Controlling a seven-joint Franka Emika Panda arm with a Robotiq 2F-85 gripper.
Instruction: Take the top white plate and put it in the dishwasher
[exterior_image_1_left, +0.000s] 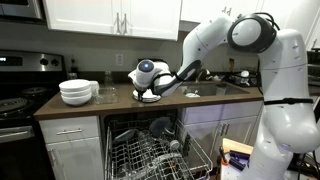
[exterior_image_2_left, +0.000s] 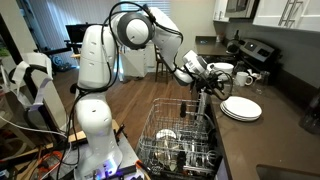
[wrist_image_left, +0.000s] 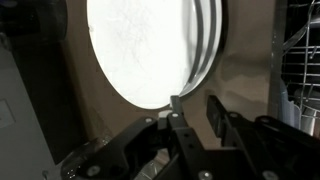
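While the top white plate (wrist_image_left: 140, 50) lies flat on the lower plates (wrist_image_left: 207, 45) on the surface (exterior_image_2_left: 258, 140), beside the open dishwasher (exterior_image_2_left: 185, 140), the gripper (wrist_image_left: 195, 105) stands at its rim, jaws apart, clamping nothing. Risk: a finger entering under the wrong rim would lift several plates. A shallow rim grip could slip and drop the plate.

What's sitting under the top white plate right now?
More white plates: in the wrist view their rims peek out past the edge of the top white plate. Their count is unclear, and the counter beneath the stack is covered.
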